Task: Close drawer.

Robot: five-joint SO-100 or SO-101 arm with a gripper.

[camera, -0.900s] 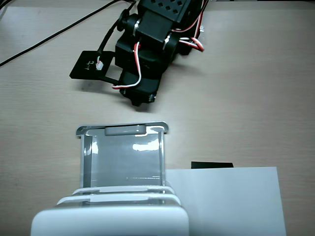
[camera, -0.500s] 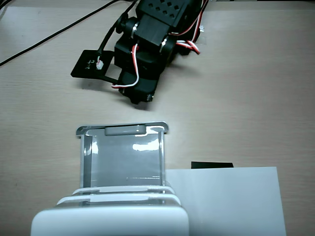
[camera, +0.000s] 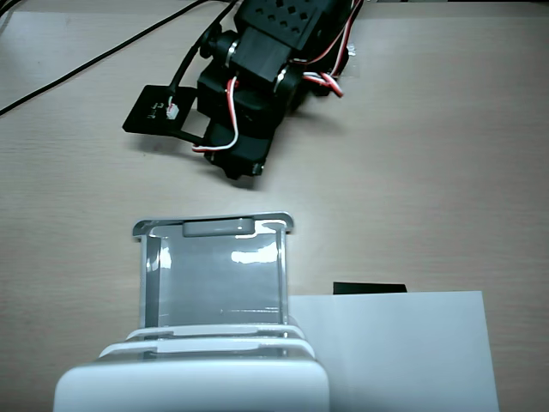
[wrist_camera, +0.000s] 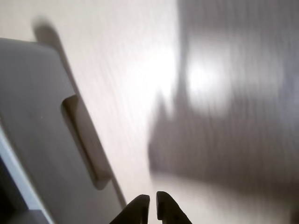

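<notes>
On the wrist view I see the gripper [wrist_camera: 153,205] with its tips nearly together and nothing between them, above the table [wrist_camera: 131,70]; the blurred grey slab at left is probably the drawer [wrist_camera: 42,130]. On the fixed view the drawer [camera: 214,275] sticks out of the white unit [camera: 189,382], pull tab [camera: 220,227] facing the arm [camera: 257,86], beside a paper sheet [camera: 403,352].

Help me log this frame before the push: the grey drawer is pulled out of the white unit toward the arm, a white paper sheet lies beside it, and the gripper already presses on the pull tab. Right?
Not quite. In the fixed view the gripper is apart from the pull tab, with bare table between them. The rest holds: the drawer is out of the white unit, with the paper sheet beside it.
</notes>
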